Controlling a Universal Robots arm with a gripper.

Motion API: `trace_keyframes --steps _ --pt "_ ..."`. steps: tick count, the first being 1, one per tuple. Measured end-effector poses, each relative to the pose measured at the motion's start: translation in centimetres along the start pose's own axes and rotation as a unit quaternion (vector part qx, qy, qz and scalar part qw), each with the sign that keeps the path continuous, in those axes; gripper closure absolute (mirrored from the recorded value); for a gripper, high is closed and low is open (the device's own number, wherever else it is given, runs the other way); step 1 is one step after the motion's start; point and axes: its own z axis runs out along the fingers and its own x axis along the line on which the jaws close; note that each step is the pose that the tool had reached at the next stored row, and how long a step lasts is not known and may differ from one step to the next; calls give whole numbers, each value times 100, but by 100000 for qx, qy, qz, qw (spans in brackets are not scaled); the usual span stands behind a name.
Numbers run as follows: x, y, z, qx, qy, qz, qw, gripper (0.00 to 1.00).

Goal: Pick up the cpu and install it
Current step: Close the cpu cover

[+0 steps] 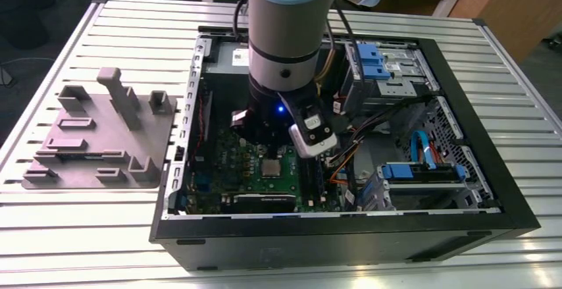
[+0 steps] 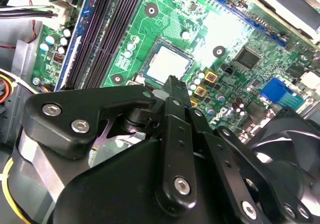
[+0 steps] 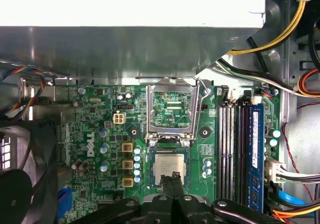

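Note:
The cpu (image 3: pixel 169 166) (image 2: pixel 167 63) lies flat in its socket on the green motherboard (image 3: pixel 100 108), silver-grey top up. In the exterior view the cpu (image 1: pixel 271 166) shows just below the arm's black wrist. The socket's metal load plate (image 3: pixel 172 108) stands swung open beside it. My gripper (image 3: pixel 175 177) (image 2: pixel 171 81) hangs just over the cpu's near edge. Its two black fingers are pressed together, shut, with nothing between them. I cannot tell whether the tips touch the chip.
Black memory slots (image 3: pixel 232 149) run along one side of the socket. The grey power-supply box (image 3: pixel 130 38) overhangs the board, and a black fan (image 3: pixel 20 184) sits by it. Loose cables (image 1: pixel 351 144) and blue drive caddies (image 1: pixel 422 170) fill the case. A grey tray with posts (image 1: pixel 97 137) lies on the table.

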Motion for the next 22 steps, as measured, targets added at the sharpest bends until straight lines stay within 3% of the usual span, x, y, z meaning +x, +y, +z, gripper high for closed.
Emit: trace_keyframes --steps 10,22 --pt "0 0 -62 -11 -3 2 100000 90" --pt "0 0 -64 -13 -5 1 100000 90"
